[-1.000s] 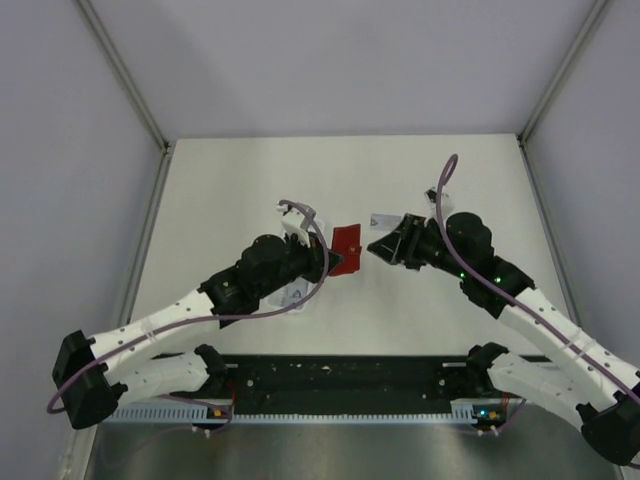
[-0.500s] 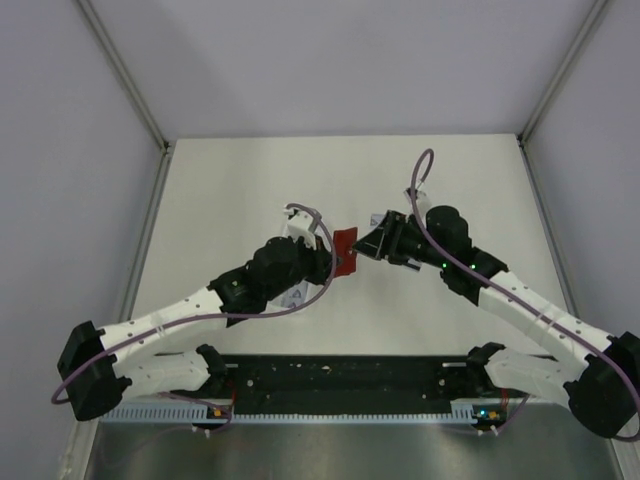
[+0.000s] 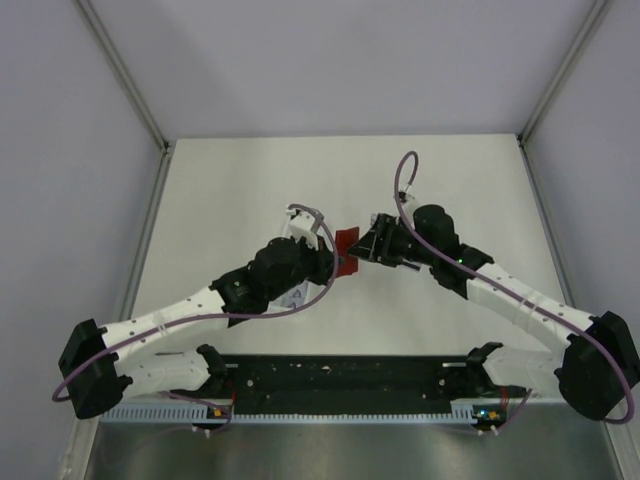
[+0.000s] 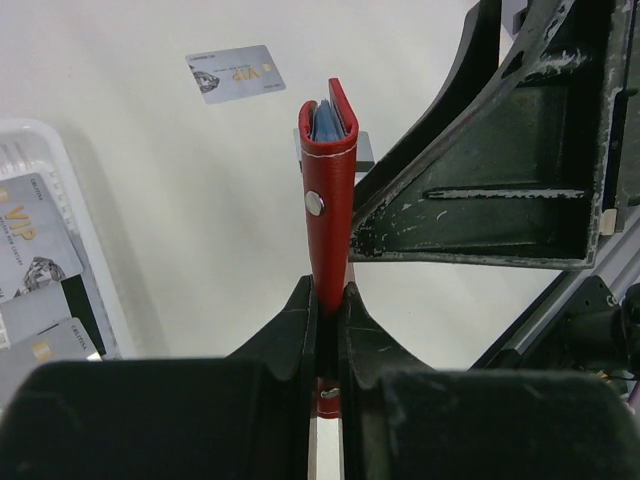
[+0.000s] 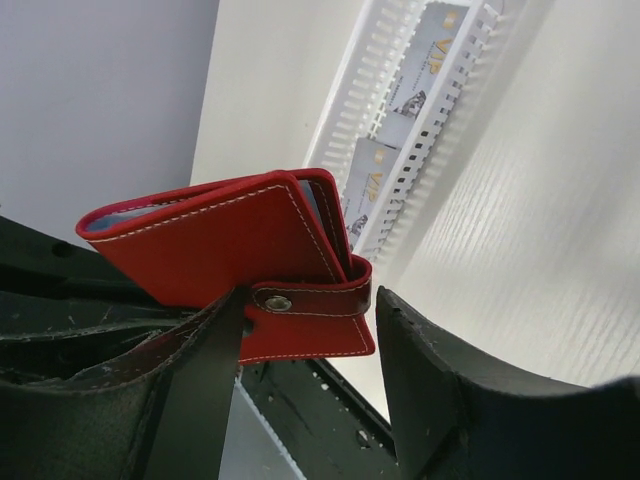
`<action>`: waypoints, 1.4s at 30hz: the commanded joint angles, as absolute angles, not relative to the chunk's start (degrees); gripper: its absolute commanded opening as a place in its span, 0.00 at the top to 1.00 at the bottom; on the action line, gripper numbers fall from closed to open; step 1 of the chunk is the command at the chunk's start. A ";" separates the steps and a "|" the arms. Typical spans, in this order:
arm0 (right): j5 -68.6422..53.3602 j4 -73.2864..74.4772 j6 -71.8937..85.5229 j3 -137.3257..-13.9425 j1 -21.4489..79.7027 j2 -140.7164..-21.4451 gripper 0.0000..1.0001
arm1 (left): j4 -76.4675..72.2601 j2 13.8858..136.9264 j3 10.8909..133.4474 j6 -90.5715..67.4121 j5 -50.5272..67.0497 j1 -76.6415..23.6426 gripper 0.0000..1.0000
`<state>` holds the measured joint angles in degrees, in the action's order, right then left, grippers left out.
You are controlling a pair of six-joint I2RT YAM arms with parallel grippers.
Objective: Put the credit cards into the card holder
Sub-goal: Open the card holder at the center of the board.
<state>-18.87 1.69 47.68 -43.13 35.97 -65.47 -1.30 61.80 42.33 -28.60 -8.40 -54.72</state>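
Note:
My left gripper (image 3: 338, 258) is shut on the red card holder (image 3: 346, 243) and holds it above the table. In the left wrist view the holder (image 4: 328, 190) stands edge-on between my fingers (image 4: 290, 330), with pale pockets showing at its top. My right gripper (image 3: 368, 250) is open right beside it. In the right wrist view its jaws stand on either side of the holder's clasp tab (image 5: 310, 315), and the holder's body (image 5: 220, 240) is just above. Two grey credit cards lie on the table. More cards (image 4: 30, 240) sit in the white tray.
The long white slotted tray (image 5: 365, 110) with several cards lies on the table below the left arm, partly hidden in the top view (image 3: 297, 293). A black rack (image 3: 340, 380) runs along the near edge between the arm bases.
My right gripper has swung left and closed in on the card holder until its jaws straddle the clasp tab. My left gripper has stayed nearly in place with the holder.

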 commanded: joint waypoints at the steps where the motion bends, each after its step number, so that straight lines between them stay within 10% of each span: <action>1: -19.69 -0.35 47.55 -43.15 37.00 -66.79 0.46 | -6.59 61.17 42.72 -28.56 -8.26 -55.02 1.00; 17: 10.02 32.25 37.97 -51.07 38.23 -65.14 0.66 | -8.61 60.47 40.08 -28.83 -10.46 -54.93 1.00; 42: 8.61 24.78 38.76 -40.61 38.14 -51.24 0.50 | -19.86 83.67 37.00 -38.49 6.06 -53.88 0.82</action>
